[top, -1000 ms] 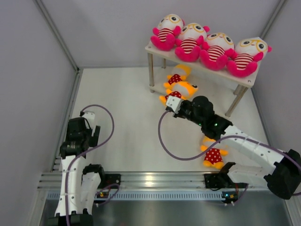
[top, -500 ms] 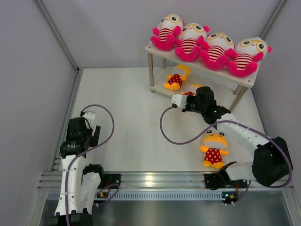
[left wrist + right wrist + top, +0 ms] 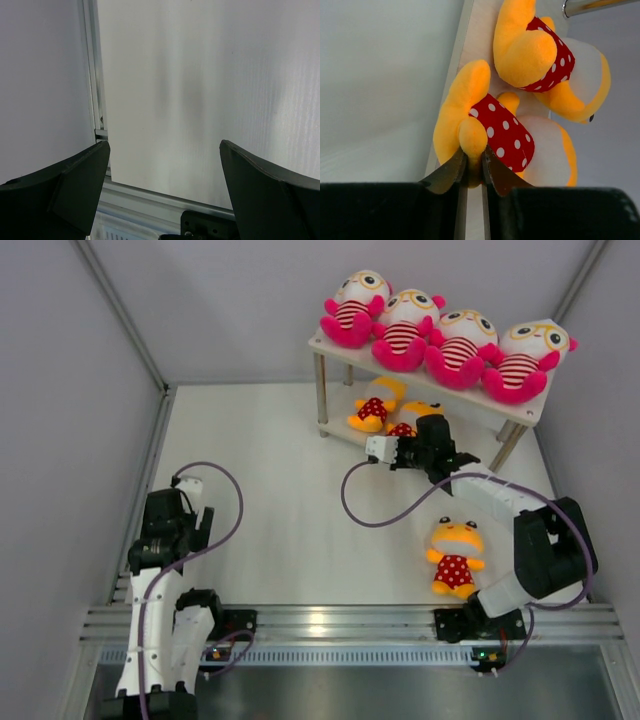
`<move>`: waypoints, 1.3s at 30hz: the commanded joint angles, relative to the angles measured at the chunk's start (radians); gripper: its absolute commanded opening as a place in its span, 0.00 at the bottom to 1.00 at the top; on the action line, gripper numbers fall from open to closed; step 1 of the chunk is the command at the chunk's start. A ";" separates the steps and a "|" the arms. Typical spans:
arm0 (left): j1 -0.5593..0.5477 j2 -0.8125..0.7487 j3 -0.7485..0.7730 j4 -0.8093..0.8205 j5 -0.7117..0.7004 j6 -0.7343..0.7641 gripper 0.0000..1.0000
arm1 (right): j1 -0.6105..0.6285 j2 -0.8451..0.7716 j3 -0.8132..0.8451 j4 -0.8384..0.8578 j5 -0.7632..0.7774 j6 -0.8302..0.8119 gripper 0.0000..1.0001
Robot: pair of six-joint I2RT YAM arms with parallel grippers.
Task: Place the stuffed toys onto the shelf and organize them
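Observation:
Several pink stuffed toys (image 3: 405, 330) sit in a row on the top board of the shelf (image 3: 327, 342). One yellow stuffed toy (image 3: 375, 405) lies on the lower tier. Beside it is a second yellow toy (image 3: 410, 420) in a red polka-dot outfit. My right gripper (image 3: 416, 435) is shut on it, and in the right wrist view the right gripper (image 3: 474, 167) pinches a limb of this toy (image 3: 495, 135) over the lower board (image 3: 477, 30), next to the other yellow toy (image 3: 540, 60). A third yellow toy (image 3: 455, 555) lies on the floor. My left gripper (image 3: 165, 150) is open and holds nothing.
Grey walls close in the white floor on the left, back and right. A metal rail (image 3: 330, 620) runs along the near edge by the arm bases. The right arm's purple cable (image 3: 365, 515) loops over the floor in front of the shelf.
My right arm has carried the held yellow toy from in front of the shelf onto the lower tier, beside the other yellow toy. The left arm has stayed still.

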 commanded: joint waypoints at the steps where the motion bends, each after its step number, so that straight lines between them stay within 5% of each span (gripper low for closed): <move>1: -0.002 0.004 -0.004 0.047 0.009 -0.007 0.97 | -0.021 -0.001 0.044 0.035 -0.016 -0.044 0.14; 4: -0.002 0.005 -0.002 0.050 0.014 -0.007 0.97 | -0.021 -0.044 -0.008 0.125 0.012 -0.021 0.25; 9: -0.002 0.004 -0.002 0.049 0.019 -0.004 0.97 | -0.024 -0.098 -0.031 0.165 0.052 0.041 0.64; 19: -0.005 -0.007 -0.004 0.050 0.034 0.004 0.97 | 0.095 -0.357 -0.052 0.035 0.107 0.189 0.76; 22: -0.013 -0.019 -0.005 0.050 0.035 0.005 0.97 | 0.155 -0.435 -0.005 -0.037 0.147 0.374 0.86; 27: -0.036 -0.036 -0.007 0.050 0.043 0.011 0.97 | 0.214 -0.522 0.119 -0.275 0.269 0.849 0.84; 34: -0.082 -0.048 -0.007 0.049 0.063 0.023 0.97 | 0.258 -0.613 0.134 -0.721 0.375 1.639 0.64; 39: -0.102 -0.084 -0.011 0.049 0.065 0.027 0.98 | 0.317 -0.664 0.037 -1.037 0.472 1.887 0.62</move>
